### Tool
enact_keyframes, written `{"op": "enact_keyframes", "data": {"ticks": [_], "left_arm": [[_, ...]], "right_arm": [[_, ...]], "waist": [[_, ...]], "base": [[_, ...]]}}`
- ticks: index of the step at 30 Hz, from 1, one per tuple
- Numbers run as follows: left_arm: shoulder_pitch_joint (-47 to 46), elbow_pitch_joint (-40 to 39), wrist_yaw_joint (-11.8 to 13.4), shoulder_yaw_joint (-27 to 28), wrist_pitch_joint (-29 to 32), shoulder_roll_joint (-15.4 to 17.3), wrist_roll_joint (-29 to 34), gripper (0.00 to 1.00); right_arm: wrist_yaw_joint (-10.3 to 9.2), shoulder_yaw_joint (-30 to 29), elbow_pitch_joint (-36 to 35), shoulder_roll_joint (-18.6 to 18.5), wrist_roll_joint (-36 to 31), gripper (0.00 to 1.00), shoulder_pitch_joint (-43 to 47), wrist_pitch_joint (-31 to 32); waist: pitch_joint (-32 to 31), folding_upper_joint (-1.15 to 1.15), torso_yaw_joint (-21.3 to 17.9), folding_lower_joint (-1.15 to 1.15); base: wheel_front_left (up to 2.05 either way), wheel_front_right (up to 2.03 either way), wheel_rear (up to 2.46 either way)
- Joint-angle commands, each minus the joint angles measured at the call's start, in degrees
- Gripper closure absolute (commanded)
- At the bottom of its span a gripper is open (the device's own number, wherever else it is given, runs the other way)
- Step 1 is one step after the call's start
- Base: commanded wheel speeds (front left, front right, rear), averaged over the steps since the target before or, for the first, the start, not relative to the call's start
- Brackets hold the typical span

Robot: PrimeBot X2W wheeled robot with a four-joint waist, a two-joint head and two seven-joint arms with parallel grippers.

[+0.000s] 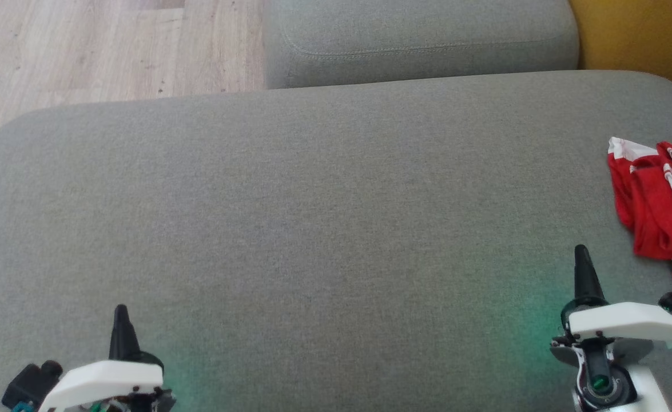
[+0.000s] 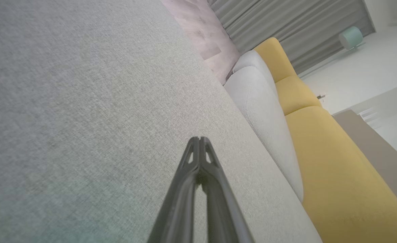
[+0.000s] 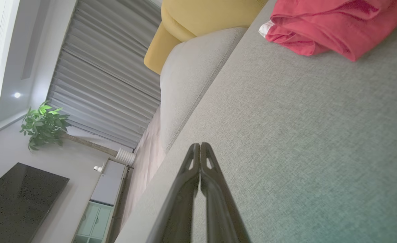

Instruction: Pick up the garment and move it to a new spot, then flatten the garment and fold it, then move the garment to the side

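Hovering at the near edge, my left fingers (image 1: 123, 337) and right fingers (image 1: 583, 272) are clenched on nothing. The garment (image 1: 656, 217) lies bunched at the sofa's (image 1: 313, 229) right edge, right of and beyond the right fingers; I judge the bare middle serves for flattening.

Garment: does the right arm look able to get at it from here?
Probably yes. The garment lies crumpled just ahead and to the right of the shut right gripper, with bare cushion between them.
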Motion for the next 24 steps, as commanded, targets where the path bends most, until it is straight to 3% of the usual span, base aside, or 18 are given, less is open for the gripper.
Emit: {"op": "enact_keyframes", "data": {"ticks": [1, 24], "left_arm": [[-2.96, -2.23, -0.58, 1.96, 0.44, 0.17, -1.91, 1.0], [-4.14, -3.73, -2.32, 3.74, 4.32, 0.22, -16.69, 1.0]], "right_arm": [[0.12, 0.37, -2.61, -0.2, 2.04, 1.0, -1.22, 0.5], [0.15, -1.77, -6.19, -0.23, 16.89, 1.0, -0.61, 4.32]], "waist": [[-0.01, 0.0, 0.01, 0.0], [-0.12, 0.0, 0.1, 0.0]], "base": [[0.0, 0.0, 0.0], [0.0, 0.0, 0.0]]}}
